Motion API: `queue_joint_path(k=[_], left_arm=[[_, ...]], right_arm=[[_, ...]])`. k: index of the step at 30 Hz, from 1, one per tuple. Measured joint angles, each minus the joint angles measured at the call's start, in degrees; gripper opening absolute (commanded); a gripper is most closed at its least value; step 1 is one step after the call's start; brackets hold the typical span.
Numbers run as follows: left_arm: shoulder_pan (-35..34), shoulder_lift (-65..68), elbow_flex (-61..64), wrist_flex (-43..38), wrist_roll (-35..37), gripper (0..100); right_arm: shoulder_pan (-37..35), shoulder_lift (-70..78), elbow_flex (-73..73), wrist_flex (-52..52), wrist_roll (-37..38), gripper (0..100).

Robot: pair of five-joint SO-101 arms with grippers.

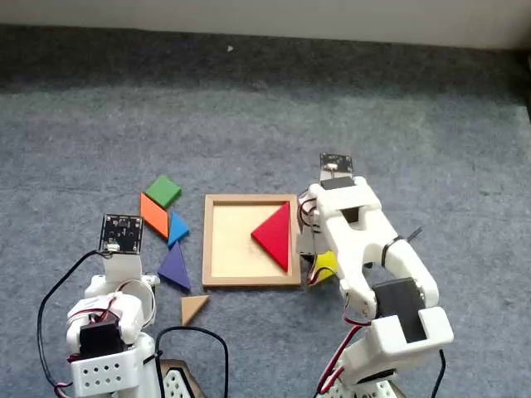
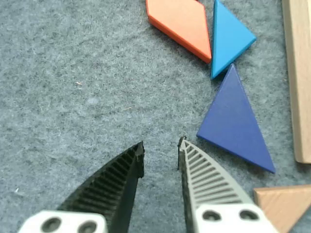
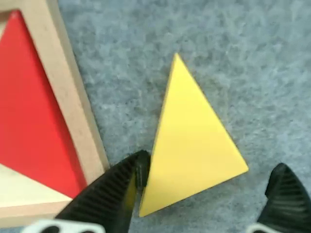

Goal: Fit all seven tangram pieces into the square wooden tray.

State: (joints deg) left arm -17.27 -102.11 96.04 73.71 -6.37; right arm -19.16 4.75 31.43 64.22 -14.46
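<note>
In the high view you see the square wooden tray (image 1: 249, 201) with the large red triangle (image 1: 276, 235) inside. The green square (image 1: 163, 190), orange parallelogram (image 1: 153, 214), light blue triangle (image 1: 176, 228), dark blue triangle (image 1: 174, 267) and plain wooden triangle (image 1: 193, 308) lie beside the tray on the grey carpet (image 1: 398, 124).

In the left wrist view your left gripper (image 2: 160, 148) is open over carpet.

In the right wrist view the right gripper (image 3: 211, 167) stands open around the yellow triangle (image 3: 194, 141), just outside the tray. One finger (image 3: 131, 177) touches its edge.

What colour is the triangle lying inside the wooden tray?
The triangle is red, clearest in the high view.
</note>
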Motion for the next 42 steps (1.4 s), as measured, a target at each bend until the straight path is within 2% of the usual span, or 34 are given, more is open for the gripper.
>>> queue_joint_path(k=[4,17,28,32,37,42], left_arm=[[0.0,0.0,0.0,0.0,0.0,13],[0.0,0.0,0.0,0.0,0.0,13],[0.0,0.0,0.0,0.0,0.0,13],[0.0,0.0,0.0,0.0,0.0,13],[0.0,0.0,0.0,0.0,0.0,13],[0.0,0.0,0.0,0.0,0.0,13]], right_arm=[[-1.49,0.0,0.0,0.0,0.0,19.9],[-1.76,-0.62,-0.09,0.35,0.88,19.0],[-2.2,-18.99,5.63,0.26,7.74,19.0],[-2.2,-20.84,5.8,0.26,11.34,21.4],[-2.2,-20.92,5.8,0.26,16.79,36.1],[-2.2,-20.92,5.8,-0.7,17.76,36.5]])
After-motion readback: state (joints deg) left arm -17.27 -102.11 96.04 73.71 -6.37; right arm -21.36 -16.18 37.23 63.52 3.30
